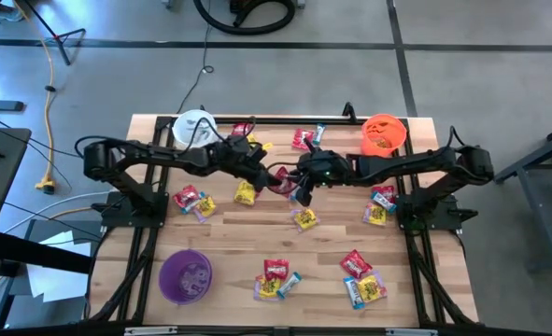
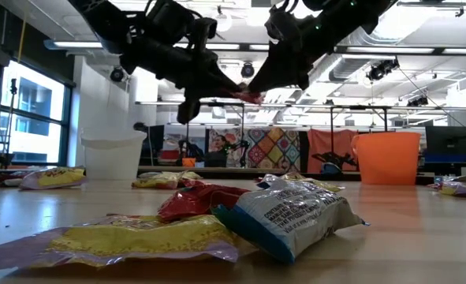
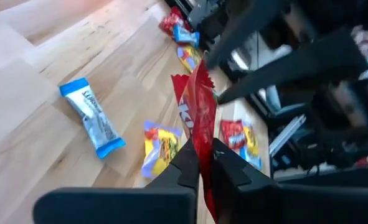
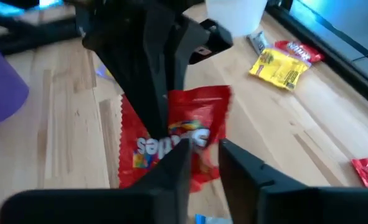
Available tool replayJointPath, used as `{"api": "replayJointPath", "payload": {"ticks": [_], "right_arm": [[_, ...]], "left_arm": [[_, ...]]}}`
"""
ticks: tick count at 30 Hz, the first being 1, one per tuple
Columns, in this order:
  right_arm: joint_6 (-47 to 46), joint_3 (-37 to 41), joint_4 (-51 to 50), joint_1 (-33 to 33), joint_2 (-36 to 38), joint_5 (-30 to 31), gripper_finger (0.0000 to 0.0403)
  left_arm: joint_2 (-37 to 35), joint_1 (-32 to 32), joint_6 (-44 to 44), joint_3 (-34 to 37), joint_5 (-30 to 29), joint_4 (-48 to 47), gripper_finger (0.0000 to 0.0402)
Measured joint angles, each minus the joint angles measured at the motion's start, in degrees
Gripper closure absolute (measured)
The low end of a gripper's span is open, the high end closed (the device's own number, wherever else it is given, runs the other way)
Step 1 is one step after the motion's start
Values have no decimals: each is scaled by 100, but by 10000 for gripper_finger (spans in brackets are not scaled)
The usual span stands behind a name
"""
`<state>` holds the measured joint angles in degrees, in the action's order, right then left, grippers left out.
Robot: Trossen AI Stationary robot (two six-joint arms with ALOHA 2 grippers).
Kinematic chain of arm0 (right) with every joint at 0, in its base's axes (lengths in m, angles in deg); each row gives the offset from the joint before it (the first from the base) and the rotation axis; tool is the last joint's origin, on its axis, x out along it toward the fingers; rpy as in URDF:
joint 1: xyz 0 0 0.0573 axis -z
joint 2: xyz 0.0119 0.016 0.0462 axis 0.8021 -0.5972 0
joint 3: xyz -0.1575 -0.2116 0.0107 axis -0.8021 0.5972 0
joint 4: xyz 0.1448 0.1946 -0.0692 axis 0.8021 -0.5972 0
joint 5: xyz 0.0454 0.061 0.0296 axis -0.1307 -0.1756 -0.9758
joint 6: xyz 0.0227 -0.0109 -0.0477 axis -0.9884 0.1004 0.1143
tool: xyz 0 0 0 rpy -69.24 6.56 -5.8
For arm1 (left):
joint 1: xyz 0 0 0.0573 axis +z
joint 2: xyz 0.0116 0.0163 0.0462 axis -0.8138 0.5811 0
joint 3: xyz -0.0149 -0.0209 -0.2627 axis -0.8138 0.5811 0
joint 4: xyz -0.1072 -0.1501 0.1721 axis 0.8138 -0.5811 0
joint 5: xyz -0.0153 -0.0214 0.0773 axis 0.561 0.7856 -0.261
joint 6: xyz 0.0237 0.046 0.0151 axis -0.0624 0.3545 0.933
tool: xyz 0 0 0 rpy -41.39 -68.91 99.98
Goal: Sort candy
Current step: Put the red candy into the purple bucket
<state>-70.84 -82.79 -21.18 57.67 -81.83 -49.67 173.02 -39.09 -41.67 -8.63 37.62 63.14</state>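
A red candy packet hangs in the air over the middle of the table, between both grippers. My left gripper comes at it from the table's left and is shut on it; my right gripper comes from the right and is opening to let go of it. The low view shows the packet held high between the two arms. Many other sweets in red, yellow and light-blue wrappers lie flat on the table, such as a yellow one and a red one. My left gripper pinches the red packet's edge between its two fingers, which lie across the thin packet. The packet is lifted clear of the table and stands edge-on past the fingertips. My right gripper is letting go of the packet's opposite end between its fingers, below the printed face. My left gripper's fingers hold the other end; the packet hangs clear of the table.
A white bucket stands at the far left, an orange bucket at the far right, and a purple bucket at the near left. Sweets lie in clusters near the front edge and beside the right arm.
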Motion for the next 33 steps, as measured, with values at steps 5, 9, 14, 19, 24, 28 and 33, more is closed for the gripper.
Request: {"api": "replayJointPath", "payload": {"ticks": [5, 9, 14, 19, 24, 28, 33], "right_arm": [[-206, -2, 79, 101, 317, 3, 268], [-208, -2, 11, 297, 588, 13, 251], [-143, -7, -227, 589, 709, -12, 250], [75, -7, -382, 890, 707, -347, 250], [90, -7, -388, 1148, 707, -617, 250], [94, -7, -395, 1254, 707, -638, 250], [97, -7, -408, 1294, 707, -640, 250]], "left_arm": [[-723, 20, 541, 2, 187, -1078, 400], [-1656, -168, 536, 2, 223, -2089, 401], [-2954, -749, -111, 2, 224, -3311, 401], [-3886, -1919, -1220, 0, -119, -4222, 401], [-4055, -3427, -2324, 2, -507, -4963, 401], [-3887, -4530, -3070, 2, -709, -5017, 401], [-3675, -5482, -4033, -2, -1130, -5363, 401]]}}
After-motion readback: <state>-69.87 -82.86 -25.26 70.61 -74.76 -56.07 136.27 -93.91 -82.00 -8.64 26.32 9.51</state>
